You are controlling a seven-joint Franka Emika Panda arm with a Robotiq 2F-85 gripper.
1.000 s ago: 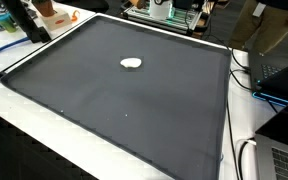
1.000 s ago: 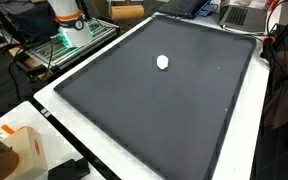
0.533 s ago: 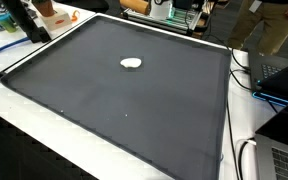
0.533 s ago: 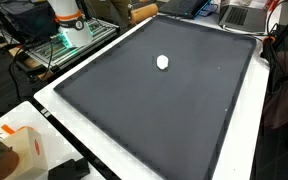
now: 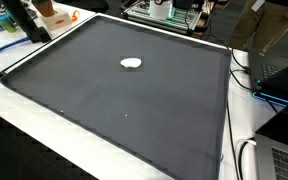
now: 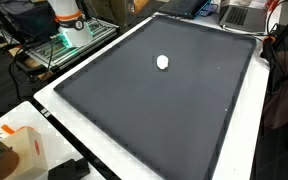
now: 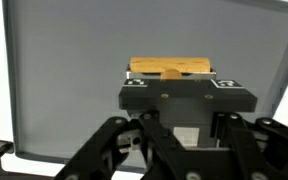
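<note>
In the wrist view my gripper (image 7: 174,78) is shut on a tan wooden object (image 7: 172,68), held between the fingertips above the grey mat (image 7: 64,80). The gripper is out of both exterior views, but part of the wooden object shows at the top edge of the second. A small white object lies on the dark mat in both exterior views (image 5: 131,63) (image 6: 163,62), toward the far half of the mat. The gripper is high above the mat.
The dark mat (image 5: 134,110) (image 6: 164,110) covers a white table. An orange-and-white box (image 6: 19,150) stands at a corner. Cables and a laptop (image 5: 284,75) lie along one side. The robot base (image 6: 69,20) stands beyond the mat.
The tan wooden object showed at the top edge of both exterior views earlier. It has now moved out of the first of those views. The white object has not moved.
</note>
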